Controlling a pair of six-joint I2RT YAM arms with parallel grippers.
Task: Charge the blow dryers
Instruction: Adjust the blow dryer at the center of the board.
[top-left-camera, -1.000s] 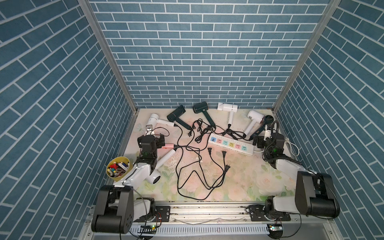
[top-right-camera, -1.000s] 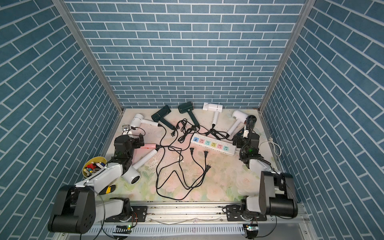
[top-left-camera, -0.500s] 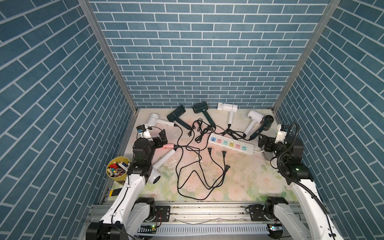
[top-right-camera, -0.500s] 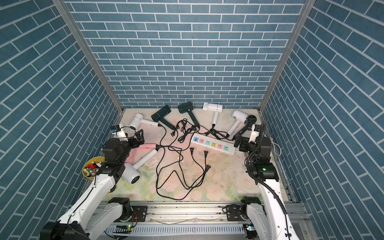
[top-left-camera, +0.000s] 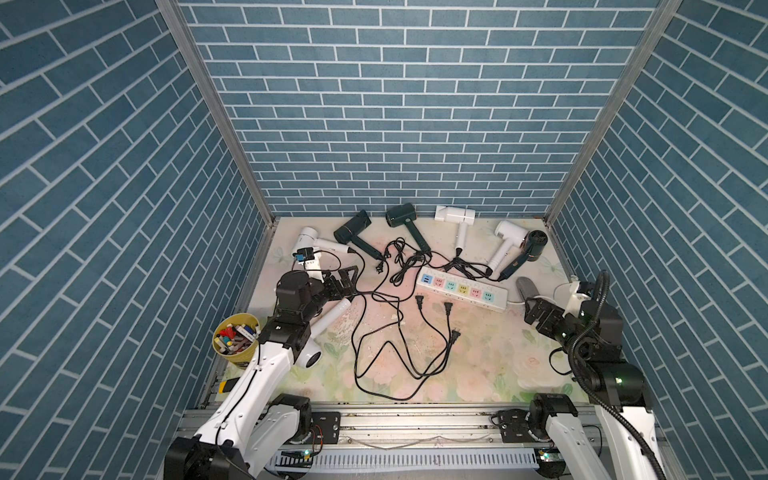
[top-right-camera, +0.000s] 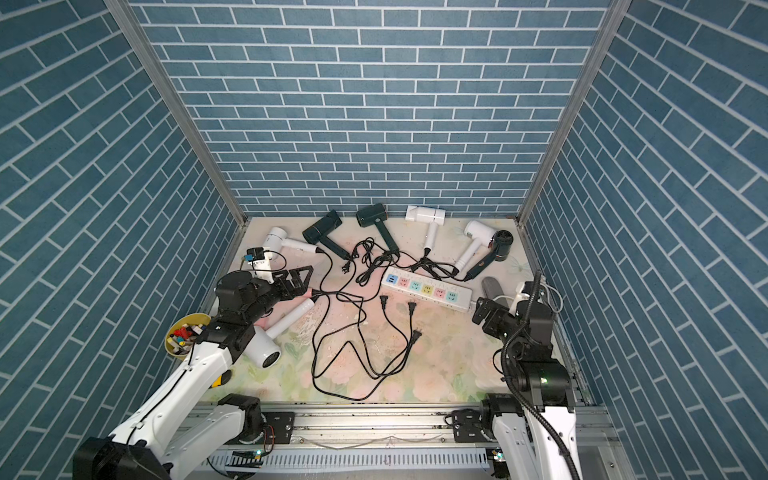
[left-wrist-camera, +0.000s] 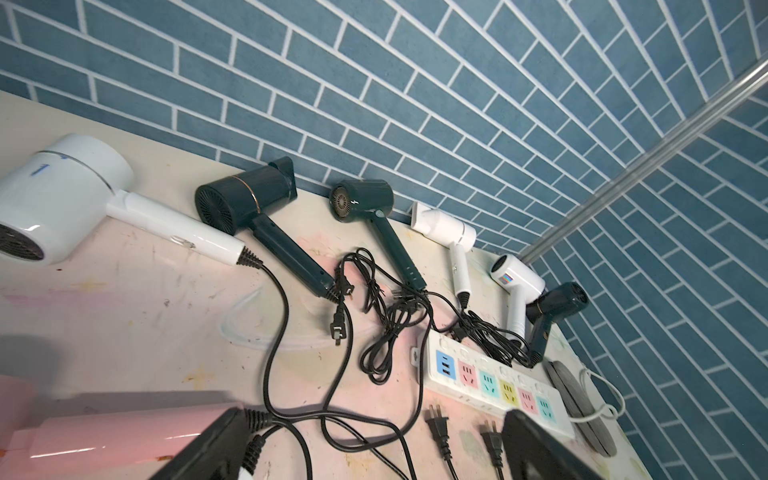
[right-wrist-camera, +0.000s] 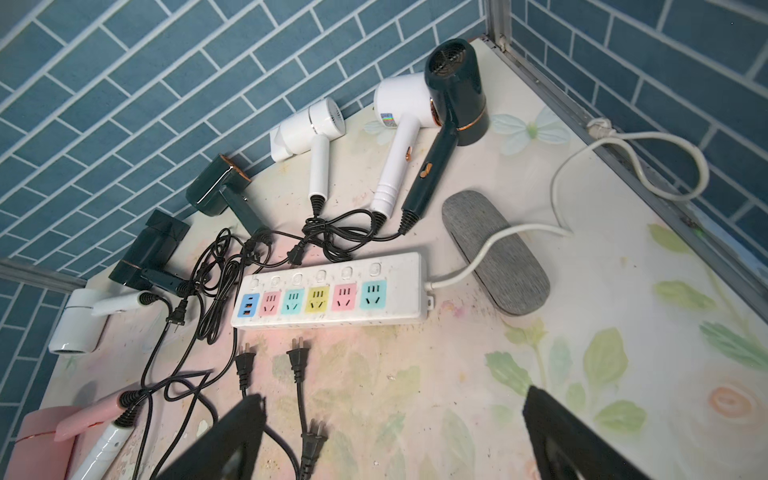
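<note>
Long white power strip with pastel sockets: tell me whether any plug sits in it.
No: the right wrist view shows every socket of the long white power strip empty, with two black plugs loose beside it.

surface: floral table (top-left-camera: 478, 365) | holds: blow dryers (top-left-camera: 401, 215), power strip (top-left-camera: 461, 291), grey case (right-wrist-camera: 511, 282) — perhaps fabric

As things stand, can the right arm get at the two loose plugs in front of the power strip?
Probably yes: the right claw is open, facing the two plugs, which lie uncovered on the table by the power strip.
</note>
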